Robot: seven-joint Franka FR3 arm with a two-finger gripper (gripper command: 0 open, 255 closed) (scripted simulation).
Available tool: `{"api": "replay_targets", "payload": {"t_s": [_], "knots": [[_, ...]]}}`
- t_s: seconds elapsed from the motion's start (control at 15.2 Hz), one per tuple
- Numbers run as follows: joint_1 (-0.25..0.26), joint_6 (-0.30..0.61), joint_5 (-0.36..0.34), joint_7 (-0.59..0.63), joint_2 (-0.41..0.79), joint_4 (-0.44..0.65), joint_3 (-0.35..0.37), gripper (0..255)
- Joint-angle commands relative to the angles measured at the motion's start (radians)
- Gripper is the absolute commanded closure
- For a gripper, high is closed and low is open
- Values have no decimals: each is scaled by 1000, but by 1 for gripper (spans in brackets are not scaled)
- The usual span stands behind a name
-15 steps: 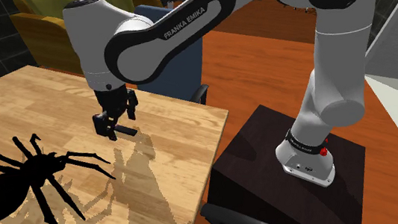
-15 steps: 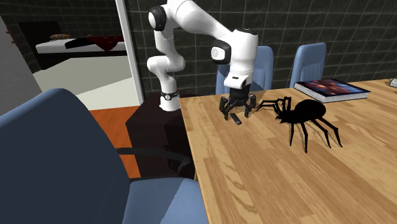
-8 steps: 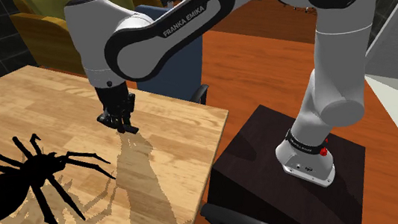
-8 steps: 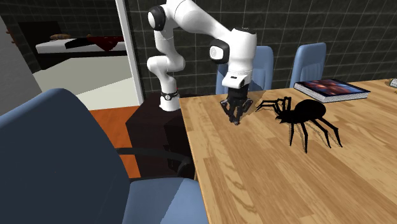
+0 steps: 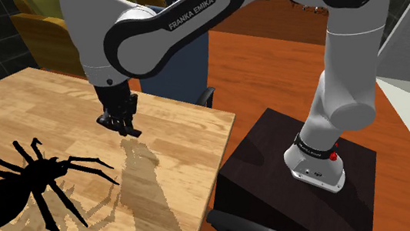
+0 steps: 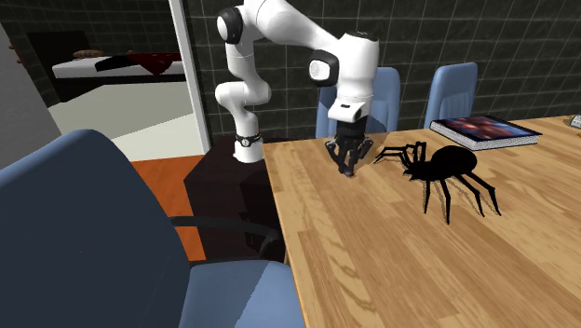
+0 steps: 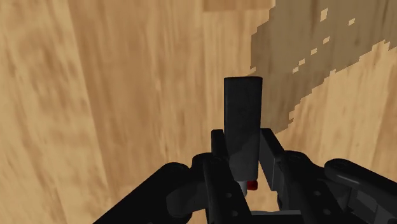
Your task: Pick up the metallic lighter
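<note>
Lighter, drawn dark rather than shiny, is pinched between the arm's black jaws, which are closed onto its upper end w/ most of its length sticking out past the fingertips toward the wooden tabletop. Risk, as a judgement: the grip sits near one end, so a quick lift or swing could let the body pivot or slide out & drop back onto the wood, while pressing lower would jam its free tip into the surface. Wrist view gives the contact itself: a finger on each flank and a small red spot at the clamped end. That detail is lost in the exterior shots, where lighter & jaws merge into one dark shape. Shoulder view instead places the hand over the tabletop's end nearest the stand, apart from the big black spider, w/ the arm's shadow on the wood beneath; the gap to the surface is hard to call. Second exterior view adds a book beyond the spider & a blue chair in the foreground
</note>
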Motion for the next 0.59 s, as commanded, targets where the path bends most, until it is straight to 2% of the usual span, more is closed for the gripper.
{"api": "replay_targets", "payload": {"t_s": [0.0,0.53], "knots": [[-1,-24,5,-3,-8,15,2,255],[-2,-121,22,-14,-36,88,8,255]]}}
